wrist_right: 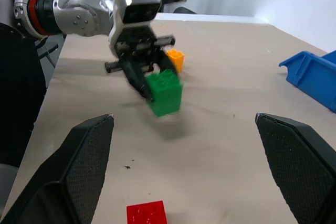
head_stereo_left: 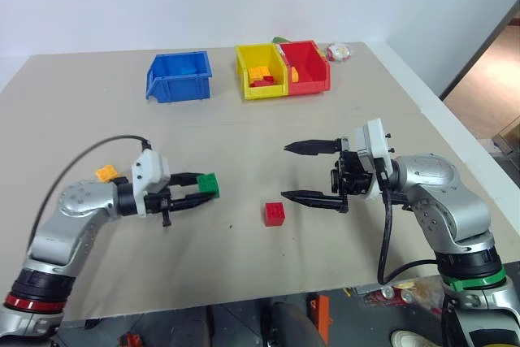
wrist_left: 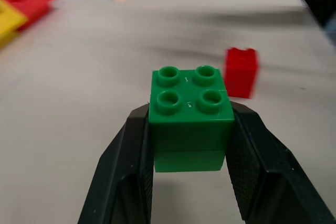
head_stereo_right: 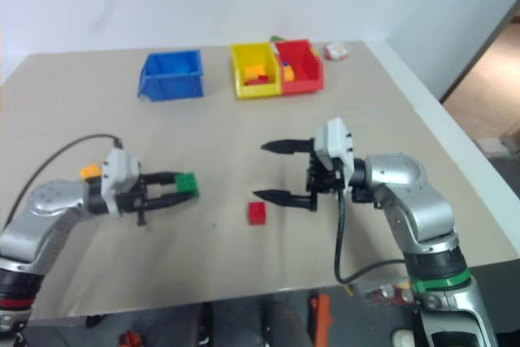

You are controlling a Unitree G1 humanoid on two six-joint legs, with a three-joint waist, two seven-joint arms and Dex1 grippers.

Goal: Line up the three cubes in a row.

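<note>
I've got the green cube [head_stereo_left: 208, 184] clamped in the left gripper [head_stereo_left: 197, 190] jaws, carried clear of the worktop [head_stereo_left: 244, 132]. Right gripper [head_stereo_left: 302, 171] jaws wide apart, empty, hovering by the red cube [head_stereo_left: 275, 214]. Orange cube [head_stereo_left: 106, 173] sits far left. Next I'd set green down beside red, in line.

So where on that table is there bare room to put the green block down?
Open tabletop lies between the bins and the grippers, and beside the red cube toward the left gripper holding the green cube. It is tighter by the orange cube, and crowded at the blue bin, yellow bin and red bin.
</note>
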